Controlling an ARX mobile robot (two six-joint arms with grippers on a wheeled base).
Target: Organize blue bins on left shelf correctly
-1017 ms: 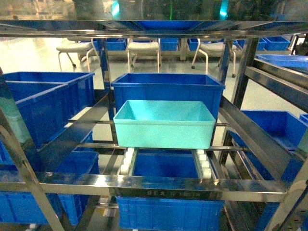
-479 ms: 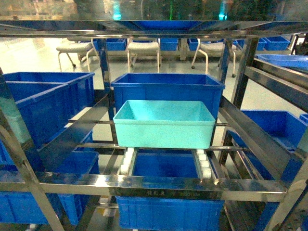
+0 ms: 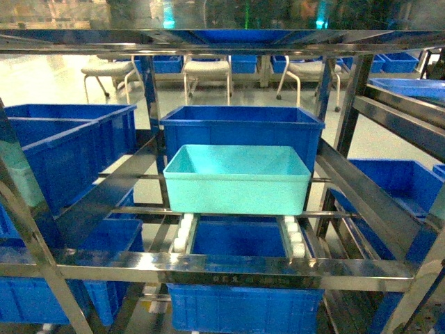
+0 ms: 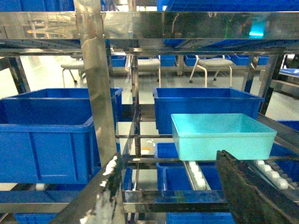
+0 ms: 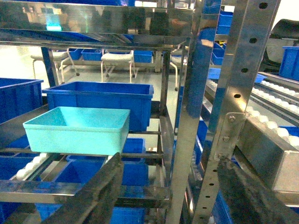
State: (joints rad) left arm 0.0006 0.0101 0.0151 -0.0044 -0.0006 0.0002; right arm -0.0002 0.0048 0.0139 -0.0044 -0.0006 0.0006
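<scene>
Turquoise tub (image 3: pixel 238 179) sits ahead of both empty, spread grippers.
Approached off-centre, it could skew on the white rollers (image 3: pixel 182 235).

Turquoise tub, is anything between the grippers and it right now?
Yes. The turquoise tub sits on the roller tracks behind the shelf's front beam. Both wrist views look at it through the rack from outside: a post stands beside the left gripper's path, another post beside the right gripper's.

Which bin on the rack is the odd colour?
The turquoise bin on the middle roller track, in front of a dark blue crate; every other bin is dark blue.
</scene>
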